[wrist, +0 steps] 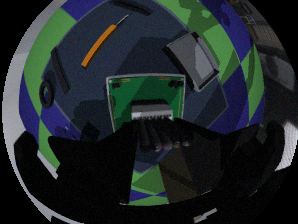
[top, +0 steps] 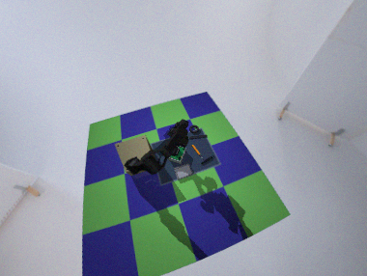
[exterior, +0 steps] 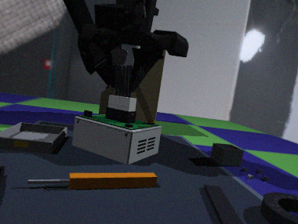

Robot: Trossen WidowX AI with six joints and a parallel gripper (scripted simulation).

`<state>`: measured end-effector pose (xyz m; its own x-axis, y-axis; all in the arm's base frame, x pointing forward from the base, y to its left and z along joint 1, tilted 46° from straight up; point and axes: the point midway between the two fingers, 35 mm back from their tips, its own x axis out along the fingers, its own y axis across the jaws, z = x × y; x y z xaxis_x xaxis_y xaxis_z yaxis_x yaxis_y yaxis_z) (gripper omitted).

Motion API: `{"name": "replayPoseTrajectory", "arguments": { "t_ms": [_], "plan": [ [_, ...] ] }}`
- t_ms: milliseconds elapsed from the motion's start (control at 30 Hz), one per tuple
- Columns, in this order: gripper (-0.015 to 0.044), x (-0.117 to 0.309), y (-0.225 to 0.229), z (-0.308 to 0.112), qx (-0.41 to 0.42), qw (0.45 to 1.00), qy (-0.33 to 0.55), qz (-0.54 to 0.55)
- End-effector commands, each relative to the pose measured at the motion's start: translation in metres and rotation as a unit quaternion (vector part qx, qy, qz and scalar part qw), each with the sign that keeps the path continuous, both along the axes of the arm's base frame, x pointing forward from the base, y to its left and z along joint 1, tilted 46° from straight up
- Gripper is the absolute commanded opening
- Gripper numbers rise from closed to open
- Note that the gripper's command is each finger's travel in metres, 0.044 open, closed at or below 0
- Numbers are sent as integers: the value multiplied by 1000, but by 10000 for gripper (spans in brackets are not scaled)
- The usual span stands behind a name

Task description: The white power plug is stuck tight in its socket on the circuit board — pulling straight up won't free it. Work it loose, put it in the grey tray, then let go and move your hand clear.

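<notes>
White and upright, the plug [exterior: 121, 103] [wrist: 151, 108] sat at its socket [exterior: 121, 115], my part-open gripper [exterior: 122, 89] [wrist: 156, 123] clamped at its wired top to rock it loose, grey tray [exterior: 52, 147] [wrist: 188, 61] toward one o'clock from my wrist.

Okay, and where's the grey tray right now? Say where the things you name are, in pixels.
In the exterior view the tray [exterior: 50, 148] [wrist: 208, 82] sits at the left, on the dark mat [exterior: 106, 207] [wrist: 132, 62], just left of the white box [exterior: 102, 140].
</notes>
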<state>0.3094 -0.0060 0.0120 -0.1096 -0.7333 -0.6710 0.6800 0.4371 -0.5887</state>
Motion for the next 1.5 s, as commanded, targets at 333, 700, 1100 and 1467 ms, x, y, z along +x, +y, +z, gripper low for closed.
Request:
{"name": "replayPoseTrajectory", "arguments": {
  "t_ms": [333, 700, 1100, 1467],
  "plan": [
    [0, -3, 13, 17, 43, 998, -31, 35],
    [0, 7, 21, 9, -24, 1000, 16, -7],
    [0, -8, 13, 24, 72, 995, -51, 52],
    [0, 7, 25, 14, -18, 1000, 12, -4]
  ]
}}
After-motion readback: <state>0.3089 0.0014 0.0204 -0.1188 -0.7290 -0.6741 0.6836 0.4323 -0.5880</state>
